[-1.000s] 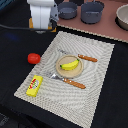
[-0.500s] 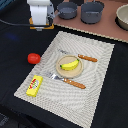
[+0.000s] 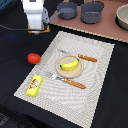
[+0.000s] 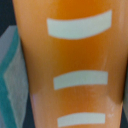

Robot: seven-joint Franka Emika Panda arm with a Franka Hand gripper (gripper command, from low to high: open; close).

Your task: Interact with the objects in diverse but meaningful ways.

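Observation:
My gripper (image 3: 37,26) hangs at the back of the exterior view's left, past the corner of the placemat (image 3: 95,85). It is shut on the orange ridged bread-like block (image 3: 38,31), of which only an orange strip shows under the white hand. The block (image 4: 75,60), orange with pale stripes, fills the wrist view. The yellow banana (image 3: 70,64) lies on a small round plate (image 3: 62,72) in the middle of the mat. The red tomato-like fruit (image 3: 33,58) rests on the black table beside the mat. The small yellow box (image 3: 34,85) lies at the mat's near left corner.
An orange-handled knife (image 3: 86,58) and fork (image 3: 67,80) flank the plate. Two grey pots (image 3: 67,9) (image 3: 93,11) and a pale bowl (image 3: 123,16) stand on the brown board at the back. A black cable runs along the table behind the gripper.

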